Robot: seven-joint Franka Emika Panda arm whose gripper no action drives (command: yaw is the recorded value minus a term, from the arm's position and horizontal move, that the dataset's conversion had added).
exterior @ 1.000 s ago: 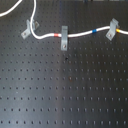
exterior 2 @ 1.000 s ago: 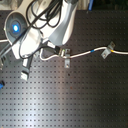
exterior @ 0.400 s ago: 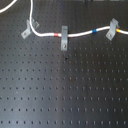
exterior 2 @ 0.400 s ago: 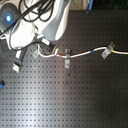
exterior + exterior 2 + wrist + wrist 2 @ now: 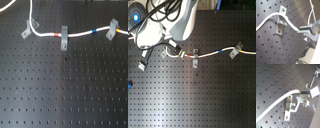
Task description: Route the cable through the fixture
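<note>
Gripper fingers are pinched shut on the cable, gripping it right beside the fixture in both wrist views; in the first wrist view the cord lies across that clip's top and ends between the pads. From the gripper the white cable runs on over the black pegboard through 2 more clips: an upright grey clip next along, then a paler slanted clip farthest off. In the second exterior view the fixture shows just below the arm's white body.
</note>
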